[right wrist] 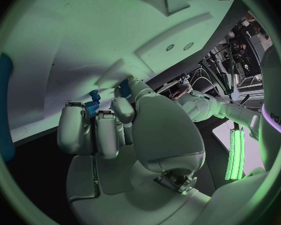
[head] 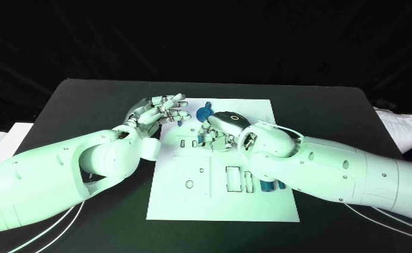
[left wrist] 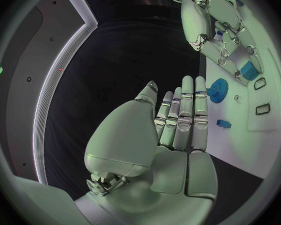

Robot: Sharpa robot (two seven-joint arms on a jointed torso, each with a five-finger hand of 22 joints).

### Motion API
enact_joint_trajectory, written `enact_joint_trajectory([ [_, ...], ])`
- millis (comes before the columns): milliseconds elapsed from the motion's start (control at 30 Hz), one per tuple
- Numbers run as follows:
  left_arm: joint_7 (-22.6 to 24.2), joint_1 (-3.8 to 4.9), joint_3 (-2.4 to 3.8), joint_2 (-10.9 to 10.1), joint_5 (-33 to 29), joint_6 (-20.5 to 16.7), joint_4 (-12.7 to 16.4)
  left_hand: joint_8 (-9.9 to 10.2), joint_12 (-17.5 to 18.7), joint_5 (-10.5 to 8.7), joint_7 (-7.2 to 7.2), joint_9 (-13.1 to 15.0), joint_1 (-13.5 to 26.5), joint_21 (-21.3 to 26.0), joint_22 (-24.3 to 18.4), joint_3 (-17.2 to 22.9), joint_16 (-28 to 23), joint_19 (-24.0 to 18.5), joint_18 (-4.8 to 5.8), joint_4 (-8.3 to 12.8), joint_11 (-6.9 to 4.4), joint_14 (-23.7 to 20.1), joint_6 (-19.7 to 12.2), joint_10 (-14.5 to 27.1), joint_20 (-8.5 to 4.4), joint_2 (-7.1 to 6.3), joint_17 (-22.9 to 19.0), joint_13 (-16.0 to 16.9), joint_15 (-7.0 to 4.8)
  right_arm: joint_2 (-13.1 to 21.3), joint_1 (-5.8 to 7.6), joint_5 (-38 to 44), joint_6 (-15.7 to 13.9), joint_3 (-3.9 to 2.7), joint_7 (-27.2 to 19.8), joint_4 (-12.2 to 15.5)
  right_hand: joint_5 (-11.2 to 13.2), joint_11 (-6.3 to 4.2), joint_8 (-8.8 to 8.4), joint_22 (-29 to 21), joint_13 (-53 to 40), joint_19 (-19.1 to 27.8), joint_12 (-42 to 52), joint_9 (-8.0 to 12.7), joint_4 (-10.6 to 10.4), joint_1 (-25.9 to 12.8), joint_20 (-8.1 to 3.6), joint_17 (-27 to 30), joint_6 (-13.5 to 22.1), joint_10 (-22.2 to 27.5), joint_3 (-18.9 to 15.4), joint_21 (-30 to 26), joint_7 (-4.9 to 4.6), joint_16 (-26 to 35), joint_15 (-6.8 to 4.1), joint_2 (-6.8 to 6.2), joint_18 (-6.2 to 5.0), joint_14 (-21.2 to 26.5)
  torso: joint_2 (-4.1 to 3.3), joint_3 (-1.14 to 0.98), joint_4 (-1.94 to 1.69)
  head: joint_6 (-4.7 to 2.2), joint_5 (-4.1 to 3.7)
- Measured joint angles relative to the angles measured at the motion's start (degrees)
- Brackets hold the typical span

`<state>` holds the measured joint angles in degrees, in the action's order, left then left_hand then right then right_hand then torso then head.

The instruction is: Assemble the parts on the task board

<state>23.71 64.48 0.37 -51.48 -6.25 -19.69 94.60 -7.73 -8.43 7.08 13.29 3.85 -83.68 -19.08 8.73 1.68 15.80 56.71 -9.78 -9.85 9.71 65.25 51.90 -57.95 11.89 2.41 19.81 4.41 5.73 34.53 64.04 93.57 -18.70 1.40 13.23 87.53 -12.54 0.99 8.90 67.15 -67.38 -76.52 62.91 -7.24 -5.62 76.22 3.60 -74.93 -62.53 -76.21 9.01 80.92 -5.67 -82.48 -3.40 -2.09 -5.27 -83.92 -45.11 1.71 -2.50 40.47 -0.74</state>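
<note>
From my head view, my right hand (head: pixel 225 127) is curled down over the upper middle of the task board (head: pixel 258 205), fingers bent onto a small blue part (head: pixel 199 142) there, while my left hand (head: pixel 161 111) hovers at the board's upper left edge, fingers apart and holding nothing; a blue gear (head: pixel 204 112) lies just beyond them, and more blue parts (head: pixel 273 185) sit beside the slots (head: pixel 233 180) by my right forearm. In my left wrist view, my fingers (left wrist: pixel 187 116) stand straight and empty, the gear (left wrist: pixel 218 90) near their tips. In my right wrist view, my fingertips (right wrist: pixel 104 120) pinch a blue peg (right wrist: pixel 93 101) against the board. I judge I am seating this piece; next comes pressing it squarely home.
</note>
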Motion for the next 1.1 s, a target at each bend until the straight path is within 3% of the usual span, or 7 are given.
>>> enact_joint_trajectory([
  [200,-0.04,0.00,0.00,-0.01,0.07,0.00,-0.02,0.00,0.00,0.00,0.00,0.00,0.00,0.00,0.00,0.00,0.00,0.00,0.00,0.00,0.00,0.00,0.00,0.00,0.00,0.00,0.00,0.00,0.00,0.29,-0.05,0.00,0.03,0.02,0.13,0.30,-0.67,0.11,0.66,-0.64,1.01,0.41,-1.47,0.07,-0.56,-1.19,-0.01,0.01,-0.26,0.72,-1.04,-0.34,0.25,0.34,0.22,-1.19,0.00,-0.22,0.01,0.03,-0.01,0.09,0.09],
  [300,-0.06,0.00,0.00,-0.01,0.09,-0.01,-0.02,0.00,0.00,0.00,0.00,0.00,-0.17,0.00,0.00,0.00,0.00,0.00,0.00,0.00,0.00,0.00,0.00,0.00,0.00,0.17,0.02,-0.05,0.00,0.34,-0.09,-0.04,0.02,0.03,0.14,0.37,-0.67,0.40,0.56,-0.96,1.38,0.62,-1.86,0.34,-1.20,-2.41,0.20,0.01,0.37,1.03,-2.14,-0.62,-0.37,0.34,0.44,-2.41,0.00,0.00,0.01,0.03,-0.01,0.29,0.25],
  [467,-0.09,0.00,0.00,0.00,0.11,-0.05,-0.06,0.00,0.00,0.00,0.00,0.00,-0.23,0.00,0.00,0.00,0.00,0.00,0.00,0.00,0.00,0.00,0.00,0.00,0.00,0.23,0.07,-0.06,0.00,0.38,-0.14,-0.17,-0.10,0.06,0.04,0.41,-0.67,0.81,-0.08,-1.39,1.99,0.82,-2.67,0.41,-1.74,-3.14,0.41,0.01,0.60,1.44,-3.16,-0.90,-0.61,0.62,0.64,-3.14,-0.01,-0.21,0.01,0.03,-0.01,0.25,0.27],
  [1100,-0.22,0.00,0.00,0.07,0.16,-0.12,-0.15,0.00,0.00,0.00,0.00,0.00,-0.22,0.00,0.00,0.00,0.00,0.00,0.00,0.00,0.00,0.00,0.00,0.00,0.00,0.22,0.05,-0.06,0.00,0.42,-0.31,-0.65,-1.16,0.21,-0.16,0.35,-0.67,1.02,-0.78,-3.16,5.26,1.85,-6.79,0.67,-1.96,-3.13,0.61,0.02,1.83,4.09,-4.29,-1.81,-1.22,1.11,0.84,-3.13,0.00,0.00,0.01,0.02,0.01,0.27,0.15],
])
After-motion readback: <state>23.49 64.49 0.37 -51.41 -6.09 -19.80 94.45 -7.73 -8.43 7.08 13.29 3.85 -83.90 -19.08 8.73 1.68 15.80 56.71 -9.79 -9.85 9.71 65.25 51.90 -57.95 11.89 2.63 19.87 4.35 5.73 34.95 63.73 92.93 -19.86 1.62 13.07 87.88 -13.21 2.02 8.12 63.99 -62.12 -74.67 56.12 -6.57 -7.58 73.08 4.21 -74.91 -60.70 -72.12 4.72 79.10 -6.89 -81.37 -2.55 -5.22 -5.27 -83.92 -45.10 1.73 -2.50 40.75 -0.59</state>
